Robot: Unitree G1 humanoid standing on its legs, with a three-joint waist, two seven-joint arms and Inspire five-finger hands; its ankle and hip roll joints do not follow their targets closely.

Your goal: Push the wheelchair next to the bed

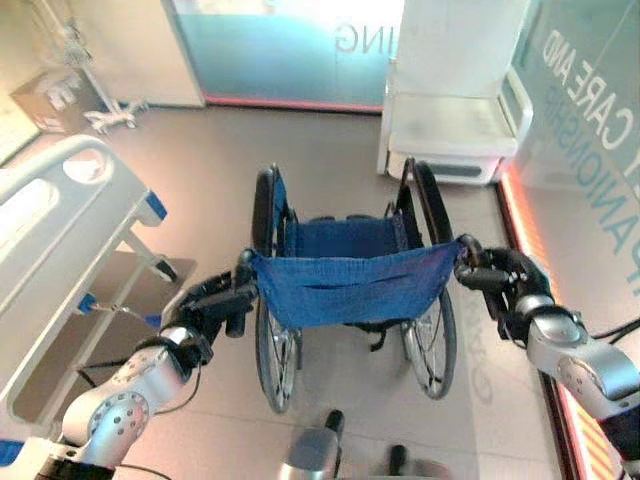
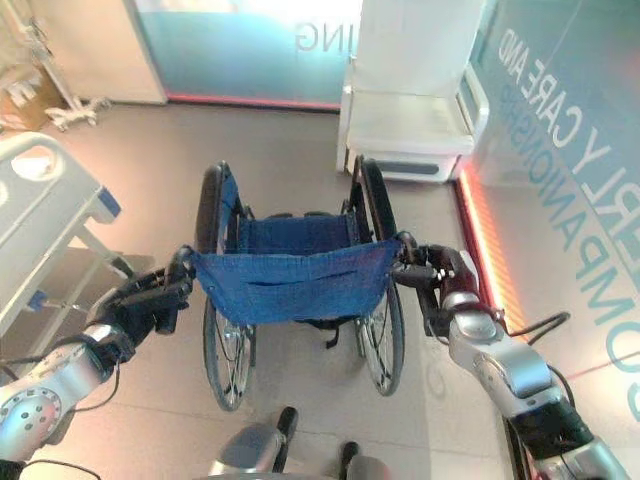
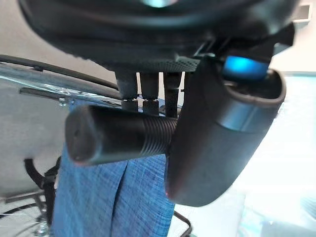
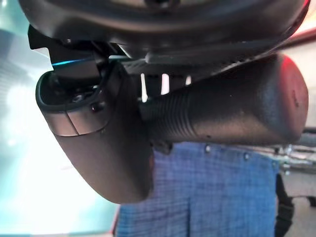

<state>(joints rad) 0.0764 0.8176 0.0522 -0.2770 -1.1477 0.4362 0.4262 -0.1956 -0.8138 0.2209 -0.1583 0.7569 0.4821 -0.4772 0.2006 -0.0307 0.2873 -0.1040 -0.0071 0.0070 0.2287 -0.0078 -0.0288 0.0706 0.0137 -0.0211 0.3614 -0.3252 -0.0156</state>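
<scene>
Hands — left hand (image 1: 222, 305) and right hand (image 1: 492, 275) — clamp the wheelchair (image 1: 345, 275) handles so you can steer toward the bed (image 1: 60, 215) at ten o'clock.

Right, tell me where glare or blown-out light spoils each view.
Left eye view: the glass panel behind the wheelchair is washed out white at the top, and an orange light strip glows along the floor. Left wrist view: bright haze past the thumb of the left hand on its push handle. Right wrist view: the same pale glare beside the right hand.
</scene>
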